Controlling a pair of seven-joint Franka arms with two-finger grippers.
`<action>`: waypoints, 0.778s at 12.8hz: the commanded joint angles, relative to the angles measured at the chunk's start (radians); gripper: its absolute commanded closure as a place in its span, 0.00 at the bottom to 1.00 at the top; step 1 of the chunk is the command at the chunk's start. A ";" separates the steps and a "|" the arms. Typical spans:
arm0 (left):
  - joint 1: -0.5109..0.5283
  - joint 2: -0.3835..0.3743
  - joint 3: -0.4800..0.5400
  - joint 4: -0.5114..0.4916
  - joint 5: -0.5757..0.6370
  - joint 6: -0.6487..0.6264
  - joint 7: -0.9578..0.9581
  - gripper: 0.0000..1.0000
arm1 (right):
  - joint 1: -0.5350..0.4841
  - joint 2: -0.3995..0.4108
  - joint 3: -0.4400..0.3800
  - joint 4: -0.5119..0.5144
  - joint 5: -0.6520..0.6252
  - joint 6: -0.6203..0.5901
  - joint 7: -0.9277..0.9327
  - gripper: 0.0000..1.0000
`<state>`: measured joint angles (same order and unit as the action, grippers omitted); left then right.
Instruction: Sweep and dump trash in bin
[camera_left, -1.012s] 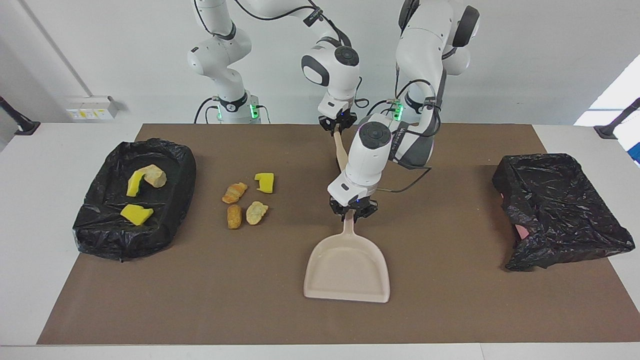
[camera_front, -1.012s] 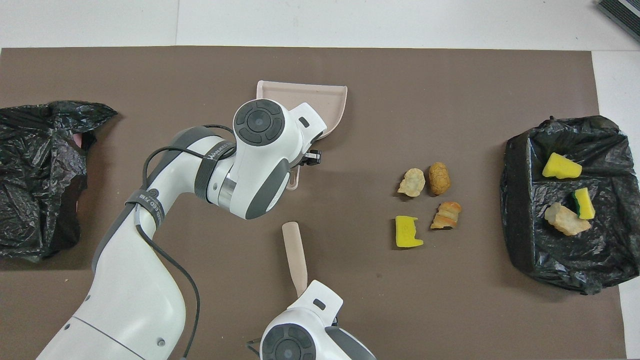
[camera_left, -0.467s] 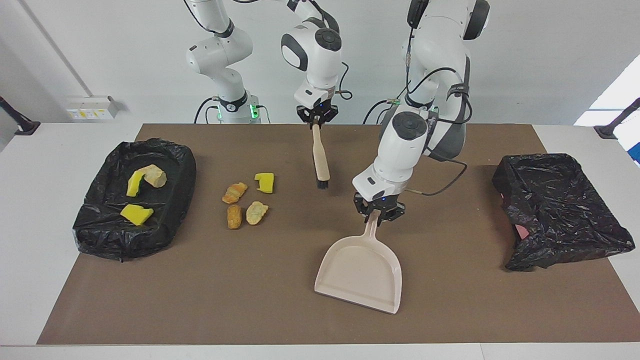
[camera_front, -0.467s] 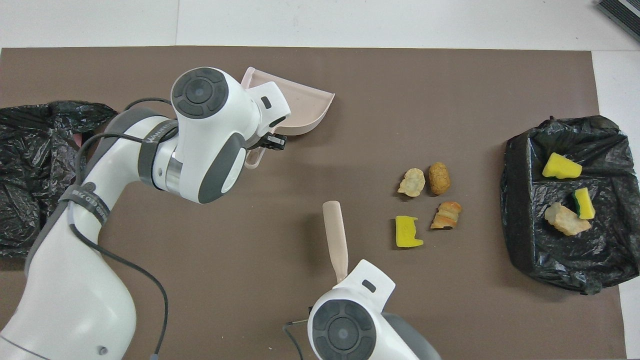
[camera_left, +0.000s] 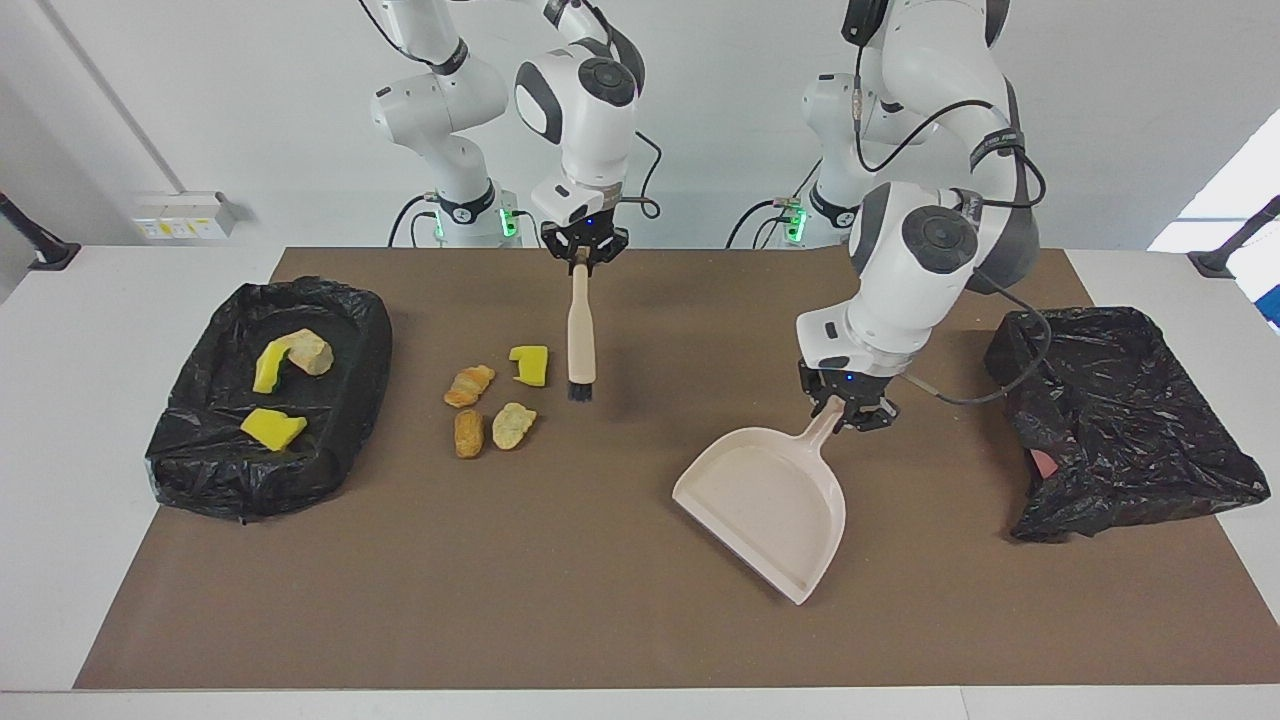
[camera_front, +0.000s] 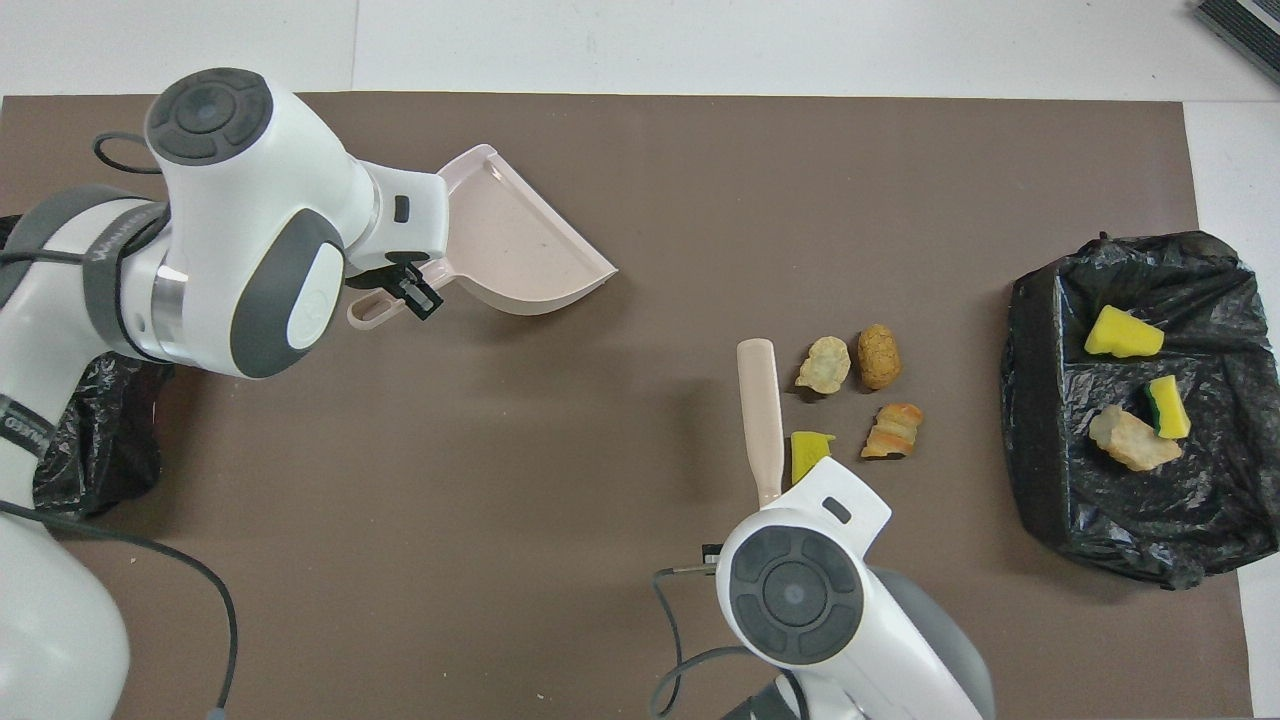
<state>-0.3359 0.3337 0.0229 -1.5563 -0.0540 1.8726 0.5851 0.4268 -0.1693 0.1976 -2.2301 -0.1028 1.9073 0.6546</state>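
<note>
Brown mat (camera_left: 600, 600) covers the table, with a crinkled black-lined bin (camera_left: 190, 460) at the right arm's end and a second black bag (camera_left: 1120, 420) at the left arm's end. By my judgement the job is under half done: three scraps (camera_left: 290, 355) lie in the bin, four pieces of trash (camera_left: 490, 400) sit loose beside it. The smooth beige dustpan (camera_left: 770, 500), tilted and empty, hangs from the left gripper (camera_left: 845, 412), pinched on its handle. The right gripper (camera_left: 583, 260) clamps a pale brush (camera_left: 580, 335), bristles down beside the spongy yellow chunk (camera_left: 530, 364)
</note>
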 joint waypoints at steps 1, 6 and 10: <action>0.047 -0.082 -0.008 -0.053 -0.004 -0.073 0.241 1.00 | -0.158 0.017 0.009 -0.010 -0.089 -0.010 -0.122 1.00; 0.066 -0.154 -0.006 -0.174 -0.001 -0.095 0.743 1.00 | -0.371 0.024 0.011 -0.066 -0.204 0.004 -0.311 1.00; -0.006 -0.304 -0.011 -0.481 -0.003 0.206 0.785 1.00 | -0.372 0.047 0.016 -0.154 -0.284 0.062 -0.297 1.00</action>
<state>-0.2961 0.1625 0.0040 -1.8290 -0.0538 1.9225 1.3566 0.0535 -0.1157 0.1965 -2.3420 -0.3608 1.9265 0.3563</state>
